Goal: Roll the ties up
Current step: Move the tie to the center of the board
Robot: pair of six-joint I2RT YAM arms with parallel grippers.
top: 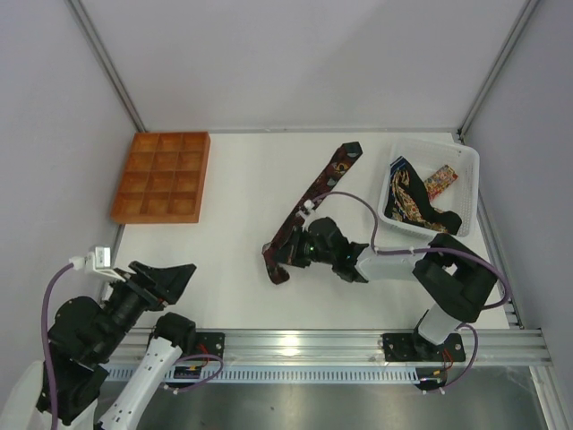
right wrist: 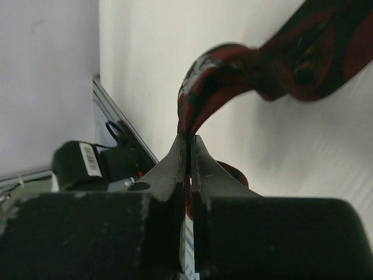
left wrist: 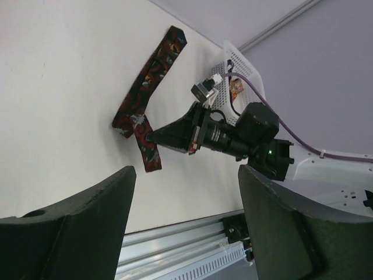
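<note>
A maroon patterned tie (top: 315, 188) lies diagonally across the table, its wide end at the back and its narrow end folded near the front. My right gripper (top: 285, 252) is shut on the tie at that fold, with the fabric (right wrist: 233, 70) pinched between its jaws (right wrist: 189, 143). The tie (left wrist: 143, 102) and the right gripper (left wrist: 169, 135) also show in the left wrist view. My left gripper (top: 170, 279) is open and empty at the front left, well apart from the tie. More ties (top: 412, 197), dark with gold prints, lie in a white basket (top: 467, 175).
An orange compartment tray (top: 163, 176) stands at the back left. The white basket sits at the back right by the wall. A metal rail (top: 358, 342) runs along the front edge, also in the left wrist view (left wrist: 175, 245).
</note>
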